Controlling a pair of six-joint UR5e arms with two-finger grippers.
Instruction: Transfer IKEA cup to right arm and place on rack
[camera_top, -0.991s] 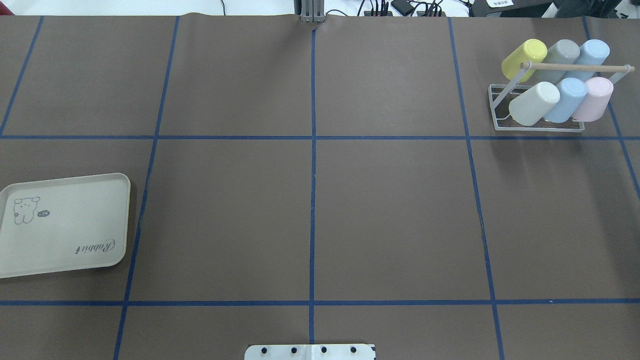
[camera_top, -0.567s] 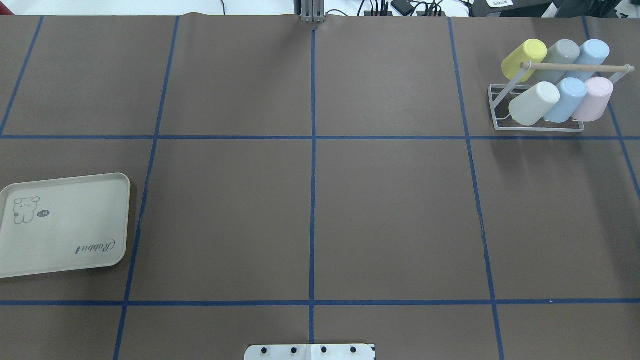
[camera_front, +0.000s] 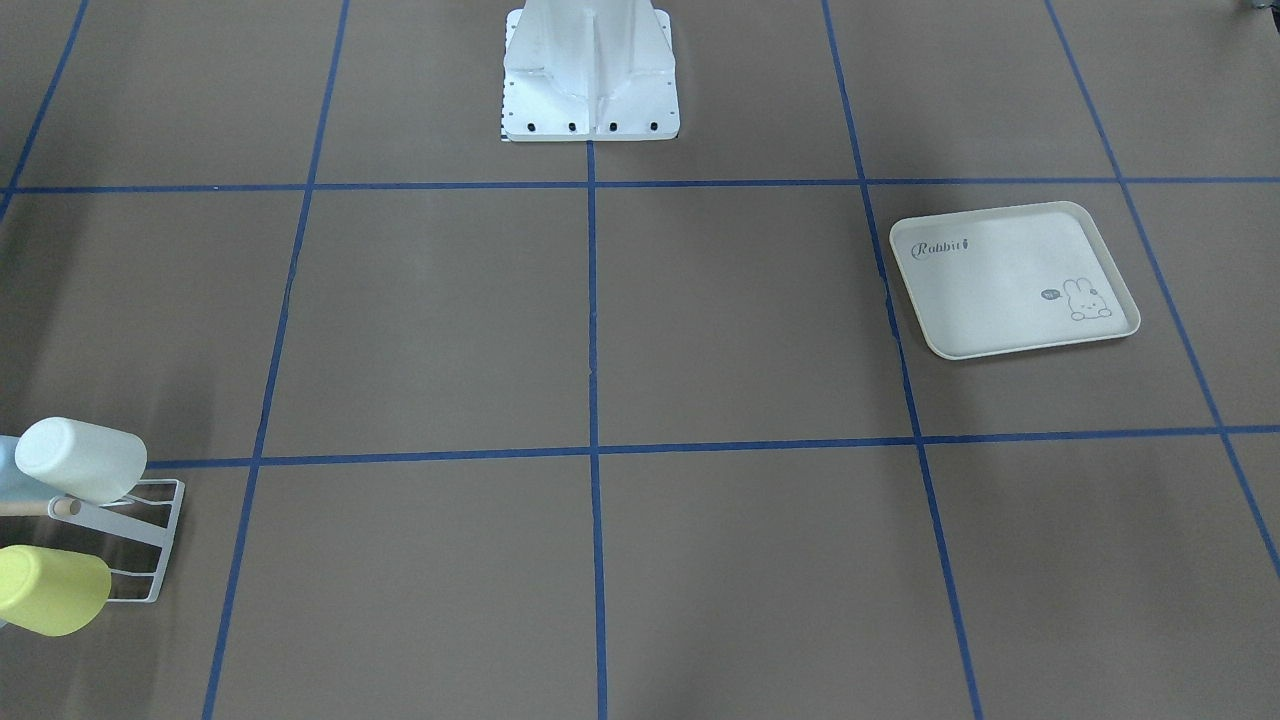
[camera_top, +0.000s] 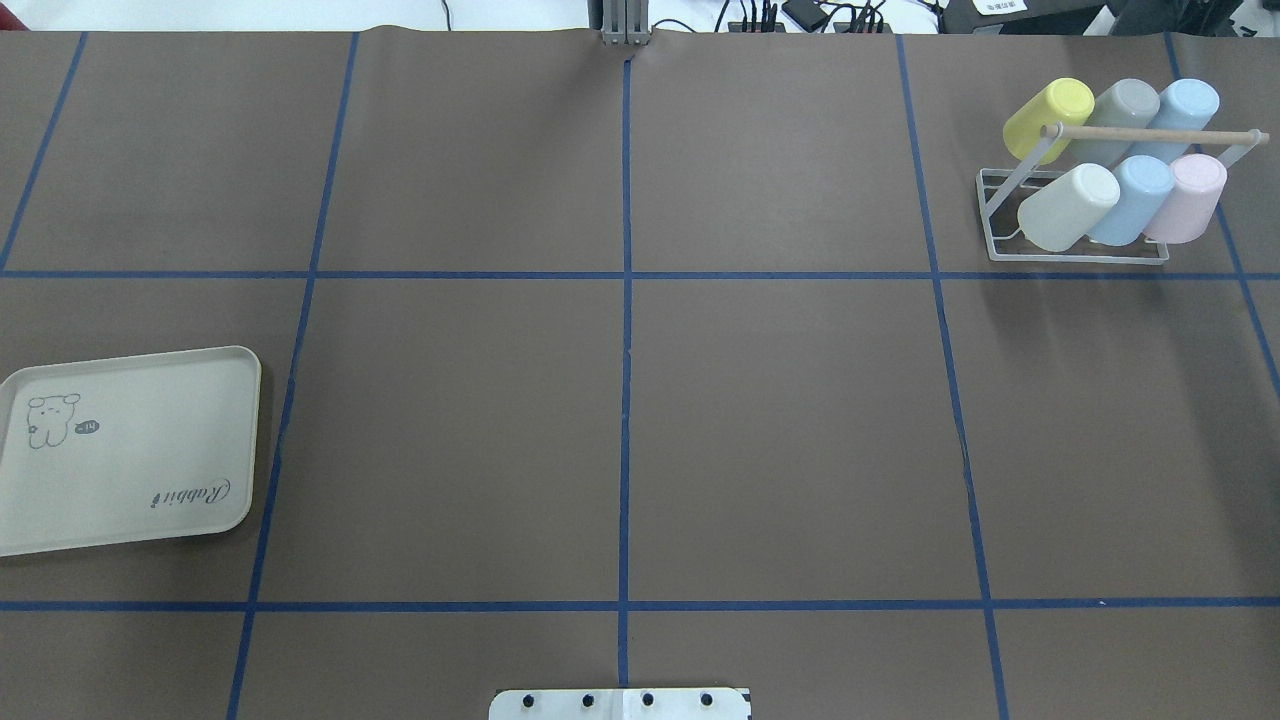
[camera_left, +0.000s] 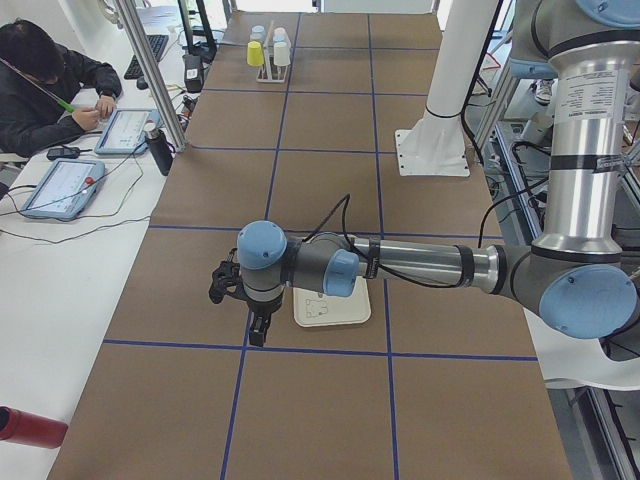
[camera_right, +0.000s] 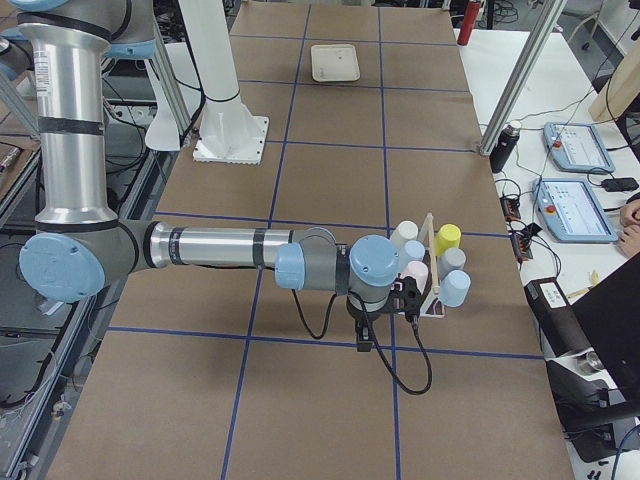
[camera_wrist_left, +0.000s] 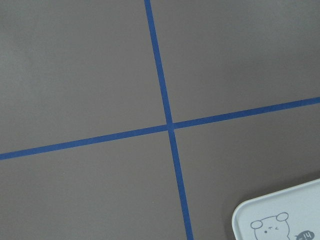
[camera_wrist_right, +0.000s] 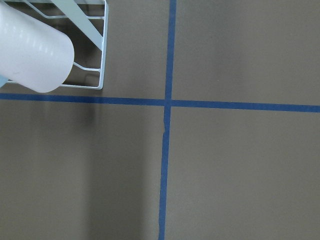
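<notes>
— Where are the cups, and what do they look like?

— All six sit slanted, closed ends up, on the white wire-frame rack (camera_top: 1080, 259) at the table's far right. The far row holds the yellow cup (camera_top: 1048, 120), the grey cup (camera_top: 1122, 110) and the far light-blue cup (camera_top: 1185, 110). The near row holds the white cup (camera_top: 1068, 207), the near light-blue cup (camera_top: 1135, 200) and the pink cup (camera_top: 1187, 197). They are plain, smooth tumblers without handles. A pale wooden dowel (camera_top: 1150, 133) runs across above them, between the rows.

— And the right arm?

— The grey-silver right arm (camera_right: 220, 247) with light-blue caps stretches out level over the brown paper-covered table (camera_top: 780, 430). Its wrist is bent so the black right gripper (camera_right: 363, 338) points down, near the rack on its near side. I cannot tell whether its fingers are apart or together.

— The other one?

— The left arm (camera_left: 420, 265) also reaches out level. The left gripper (camera_left: 258, 330) points down by the cream rounded-square tray (camera_top: 150, 400) on the table's left, near the corner with the drawing. I cannot tell its finger state either.
</notes>
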